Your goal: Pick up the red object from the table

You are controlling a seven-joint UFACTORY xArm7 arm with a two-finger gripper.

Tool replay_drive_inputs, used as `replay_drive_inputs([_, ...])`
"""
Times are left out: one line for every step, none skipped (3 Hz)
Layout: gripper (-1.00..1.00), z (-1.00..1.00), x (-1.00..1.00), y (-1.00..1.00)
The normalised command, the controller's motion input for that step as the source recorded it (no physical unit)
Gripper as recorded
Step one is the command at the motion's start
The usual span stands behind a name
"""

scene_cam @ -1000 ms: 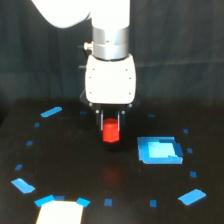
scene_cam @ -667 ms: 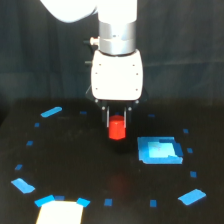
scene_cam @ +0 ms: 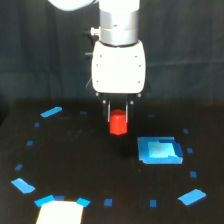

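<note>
The red object (scene_cam: pixel 118 124) is a small bright red-orange block held between the two dark fingers of my gripper (scene_cam: pixel 118 120). The gripper hangs from the white arm head (scene_cam: pixel 119 68) and is shut on the block. The block sits clear above the black table (scene_cam: pixel 75 165), near the middle of the view. The fingertips are partly hidden behind the block.
A larger blue square patch (scene_cam: pixel 159 149) lies on the table to the exterior view's right of the block. Small blue tape marks ring the table, such as one at the left (scene_cam: pixel 51 111) and one at the lower right (scene_cam: pixel 192 196). A pale rectangle (scene_cam: pixel 60 213) sits at the bottom edge.
The gripper has risen with the red object in it and drifted toward the exterior view's right. The block has left the table surface.
</note>
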Motion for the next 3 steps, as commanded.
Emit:
replay_drive_inputs([-1.00, -0.08, -0.31, -0.11])
replay_drive_inputs([-1.00, -0.29, 0.06, -0.25])
replay_drive_inputs([-1.00, -0.83, 0.01, -0.09])
